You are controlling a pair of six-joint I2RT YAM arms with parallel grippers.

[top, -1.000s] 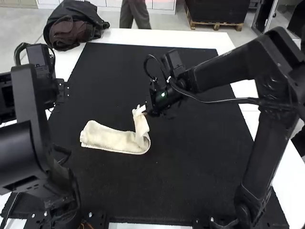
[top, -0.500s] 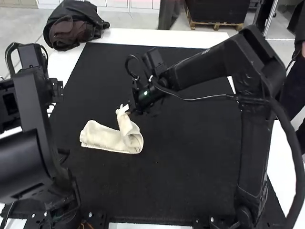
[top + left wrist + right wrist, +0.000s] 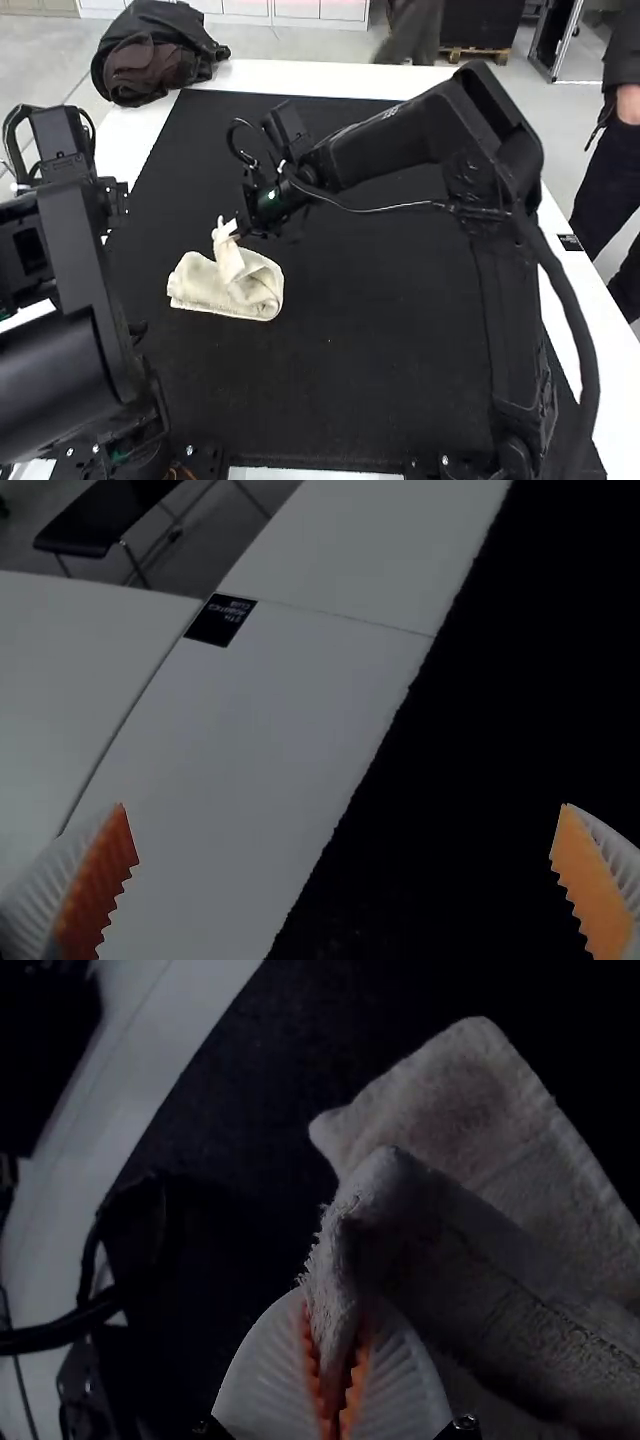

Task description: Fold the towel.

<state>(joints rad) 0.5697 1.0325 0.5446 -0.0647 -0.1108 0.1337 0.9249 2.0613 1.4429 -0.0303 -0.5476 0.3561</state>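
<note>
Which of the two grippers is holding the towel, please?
The right gripper, closed on a raised end of the towel; the left gripper is open and empty.

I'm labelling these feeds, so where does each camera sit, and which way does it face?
High view: fixed above and behind the left arm and right arm, both showing; it faces forward and down over the black mat.
Left wrist view: on the left arm's wrist, facing the white tabletop and the mat's edge; its own open jaws show.
Right wrist view: on the right arm's wrist, facing the towel; its own jaws show, shut on it.
The high and right wrist views share the gripped towel.
</note>
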